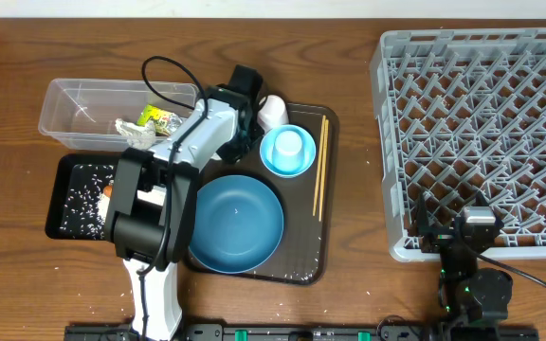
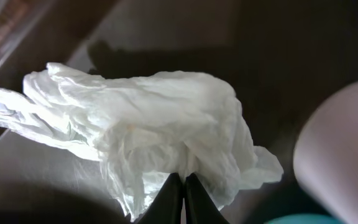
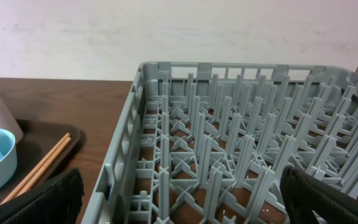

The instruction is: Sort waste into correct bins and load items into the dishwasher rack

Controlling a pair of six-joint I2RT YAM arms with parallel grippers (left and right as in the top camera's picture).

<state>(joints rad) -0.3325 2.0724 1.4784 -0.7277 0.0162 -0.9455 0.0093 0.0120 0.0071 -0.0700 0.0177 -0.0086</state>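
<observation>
My left gripper (image 2: 184,180) is shut on a crumpled white paper wrapper (image 2: 154,130) over the dark serving tray. In the overhead view this gripper (image 1: 245,95) is at the tray's back left, beside a white cup (image 1: 273,110), and hides the wrapper. The light-blue bowl (image 1: 287,152) holds a light-blue cup. The blue plate (image 1: 235,223) and the chopsticks (image 1: 320,166) lie on the tray. The clear tub (image 1: 74,99) holds a yellow-green packet (image 1: 159,118). The black tray (image 1: 64,223) holds rice and the carrot (image 1: 107,189). My right gripper (image 3: 182,193) is open and empty at the front left corner of the grey rack (image 3: 229,143).
The dark brown serving tray (image 1: 322,256) lies between the two bins and the rack (image 1: 482,123). My left arm (image 1: 154,218) reaches over the tray's left edge and part of the black tray. A few rice grains lie on the table by the arm's base.
</observation>
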